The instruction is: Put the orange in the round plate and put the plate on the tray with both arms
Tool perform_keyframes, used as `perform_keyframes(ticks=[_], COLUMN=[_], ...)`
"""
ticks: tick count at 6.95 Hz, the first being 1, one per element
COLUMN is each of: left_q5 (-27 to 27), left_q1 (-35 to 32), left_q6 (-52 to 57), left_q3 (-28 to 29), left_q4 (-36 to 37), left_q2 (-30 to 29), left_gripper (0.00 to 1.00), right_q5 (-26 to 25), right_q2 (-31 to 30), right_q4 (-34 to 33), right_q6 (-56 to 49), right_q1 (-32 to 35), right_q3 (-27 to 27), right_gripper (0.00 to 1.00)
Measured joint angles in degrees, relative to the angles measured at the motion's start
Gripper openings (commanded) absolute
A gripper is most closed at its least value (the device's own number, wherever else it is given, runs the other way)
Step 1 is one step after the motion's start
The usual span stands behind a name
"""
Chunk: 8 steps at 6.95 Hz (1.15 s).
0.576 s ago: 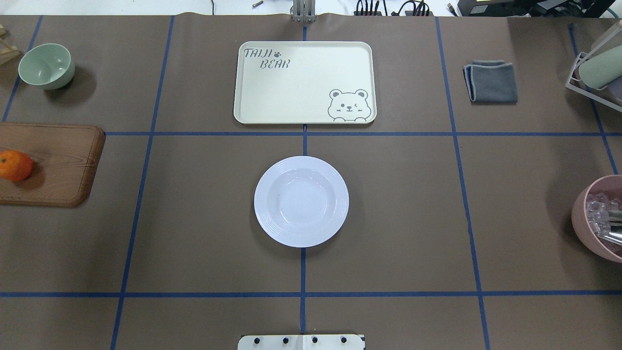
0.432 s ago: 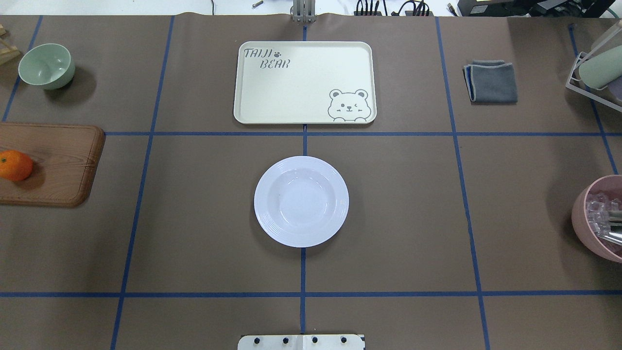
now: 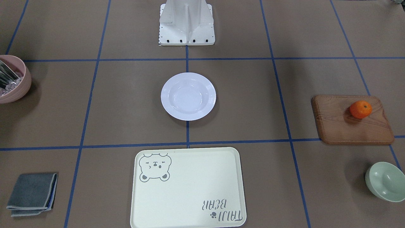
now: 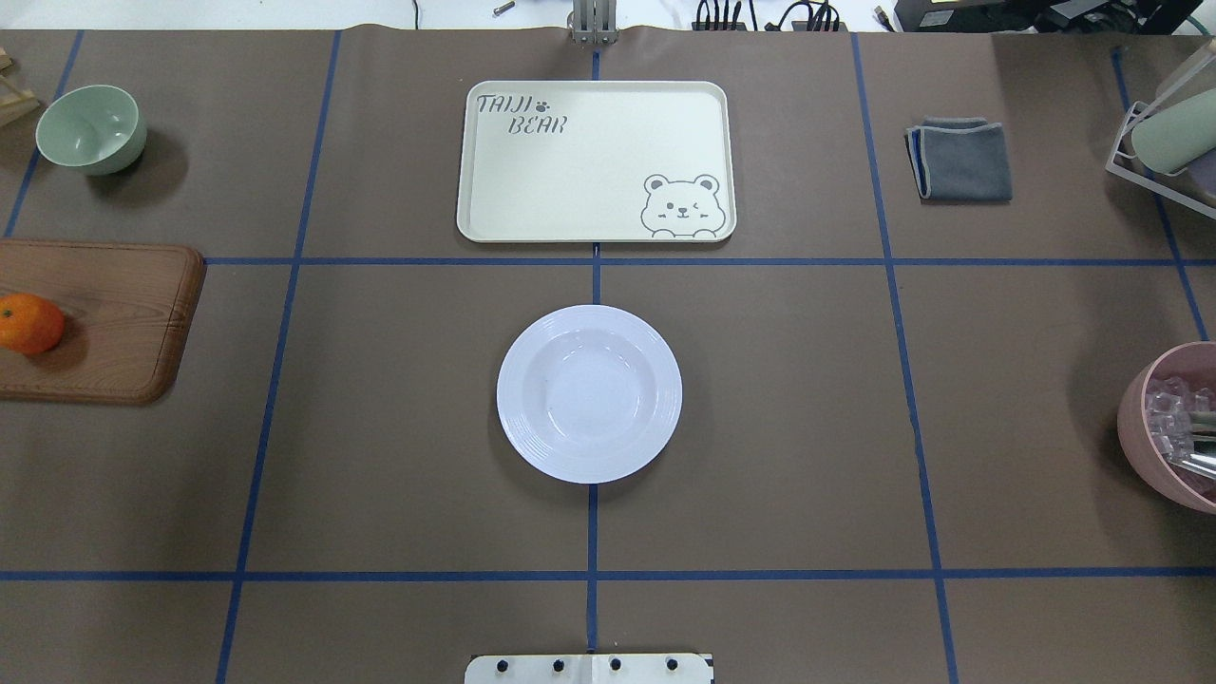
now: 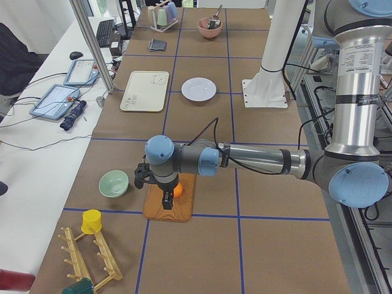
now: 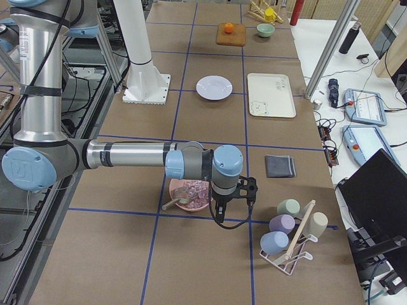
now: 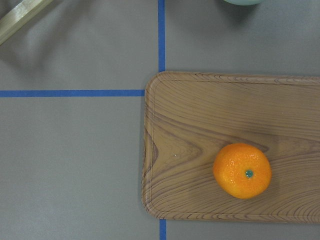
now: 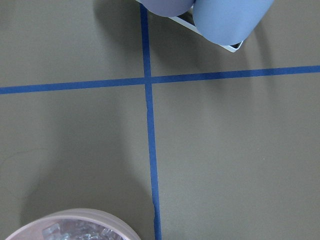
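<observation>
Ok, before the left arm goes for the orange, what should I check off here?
1. Orange free to grasp: ok. The orange sits alone on the wooden board.
2. Left gripper near the orange: ok. The left gripper hangs over the board.
3. Left gripper open: ok. Only the side view shows it.
4. Plate empty: ok. The plate stands bare at mid-table.
5. Tray free: ok. Nothing lies on the tray.
6. Right gripper out of the way: ok. The right gripper hangs by the pink bowl, far from the plate.

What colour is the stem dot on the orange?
Green, at the top of the orange; clearest in the left wrist-mounted view.
</observation>
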Motion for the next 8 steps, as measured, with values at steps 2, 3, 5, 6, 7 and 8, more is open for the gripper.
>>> perform_keyframes(ticks=[2, 3, 5, 6, 7, 8], left_q5=[0.14, 0.23, 0.31, 0.28, 0.19, 0.09], left_q1=[0.00, 0.00, 0.02, 0.05, 0.13, 0.45], left_q6=[0.08, 0.12, 0.14, 0.12, 0.12, 0.14], left_q3=[-0.05, -0.10, -0.22, -0.24, -0.45, -0.75], left_q4=[-0.17, -0.21, -0.22, -0.22, -0.24, -0.35], left_q2=[-0.01, -0.01, -0.03, -0.15, -0.51, -1.29], left_gripper=[0.99, 0.99, 0.99, 0.99, 0.99, 0.99], right_q5=[0.03, -0.03, 0.03, 0.20, 0.30, 0.31], right_q2=[-0.01, -0.01, -0.01, 0.00, 0.04, 0.11], right_q4=[0.02, 0.02, 0.08, 0.09, 0.16, 0.30], right_q6=[0.02, 0.08, 0.16, 0.17, 0.22, 0.29], right_q1=[-0.01, -0.01, -0.01, -0.01, -0.01, -0.01], right_q3=[-0.01, -0.01, -0.01, -0.01, 0.00, 0.04], right_gripper=[1.00, 1.00, 1.00, 1.00, 1.00, 1.00])
